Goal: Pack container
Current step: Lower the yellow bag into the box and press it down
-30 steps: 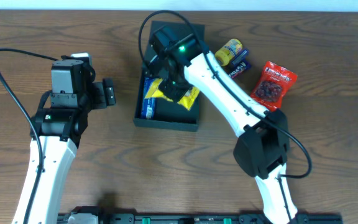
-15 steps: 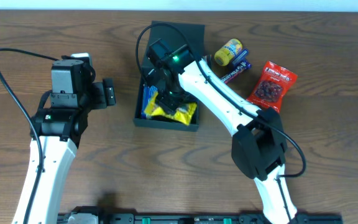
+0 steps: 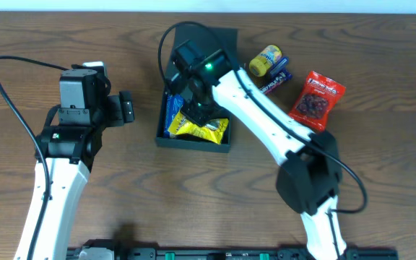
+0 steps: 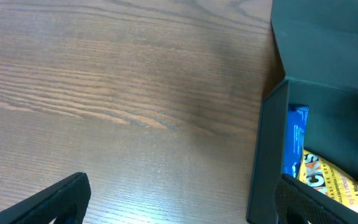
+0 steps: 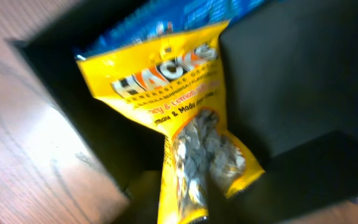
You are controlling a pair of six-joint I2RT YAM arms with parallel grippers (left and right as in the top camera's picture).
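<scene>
The brown wood-grain surface [image 3: 381,166] carries the dark teal-black matte rectangular cardboard container [image 3: 193,142] near its far centre, with the hinged lid flap [image 3: 219,37] folded open away from the robot. The right end effector [image 3: 197,112] hangs over the container mouth, directly above the yellow printed snack packet [image 5: 166,93]. This packet lies in the container beside a blue snack packet [image 4: 296,143] set along the left wall. The right wrist view is blurred, so it cannot be determined whether the right fingers are apart or clamped on the yellow packet. The step in hand appears to be depositing this packet. Confirm it sits below the rim, release fully, then lift straight up so the fingers neither drag it nor catch the walls. The left end effector [image 3: 126,107] is positioned left of the container, fingers spread wide with nothing between them. Four items lie outside, to the right: a red snack pouch [image 3: 316,97], a dark purple bar [image 3: 274,78], a yellow round packet [image 3: 268,59] and a small blue packet just beside the bar. The right forearm passes close beside that group, so plan a clear approach.
</scene>
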